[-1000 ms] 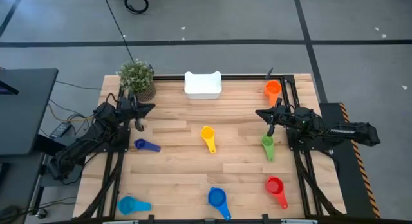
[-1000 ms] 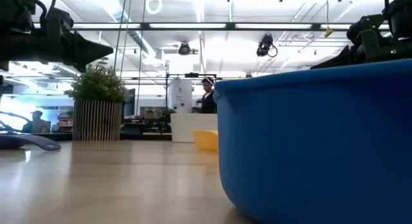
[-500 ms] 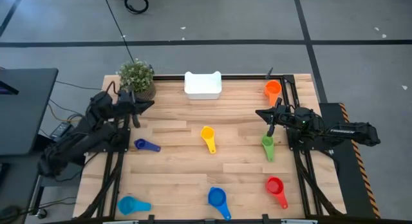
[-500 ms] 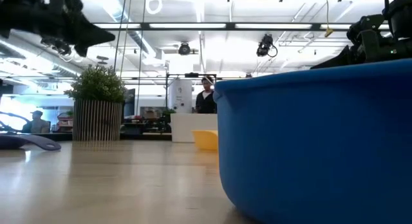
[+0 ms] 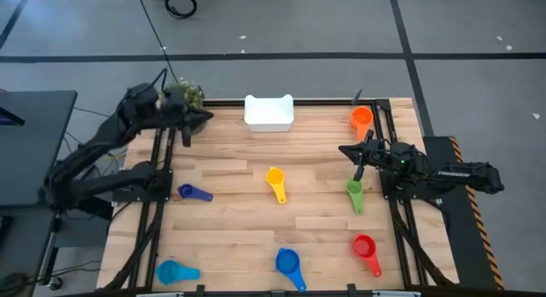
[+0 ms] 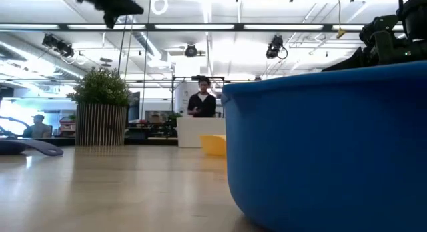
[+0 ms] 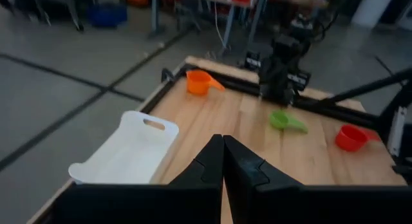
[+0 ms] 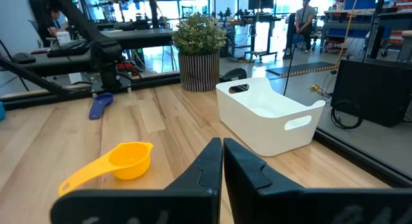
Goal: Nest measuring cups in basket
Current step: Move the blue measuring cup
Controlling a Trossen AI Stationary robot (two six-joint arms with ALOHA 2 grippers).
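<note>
Seven measuring cups lie apart on the wooden table: orange (image 5: 362, 119) at the far right, green (image 5: 355, 195), red (image 5: 365, 248), yellow (image 5: 275, 183) in the middle, blue (image 5: 288, 264) at the near edge, light blue (image 5: 173, 271) and small dark blue (image 5: 194, 193). The white basket (image 5: 269, 112) stands at the far edge, with nothing in it (image 8: 270, 114). My left gripper (image 5: 205, 118) hangs shut, high over the far left corner between plant and basket. My right gripper (image 5: 343, 149) hovers shut between the orange and green cups.
A potted plant (image 5: 183, 96) stands at the far left corner, partly under my left arm. In the low view the blue cup (image 6: 327, 145) fills the right foreground. Black frame rails run along both table sides. A person (image 6: 201, 104) stands in the room beyond.
My left arm has swung up and toward the table's far edge, from above the dark blue cup's side to high beside the plant; its gripper stayed shut. No cup has moved.
</note>
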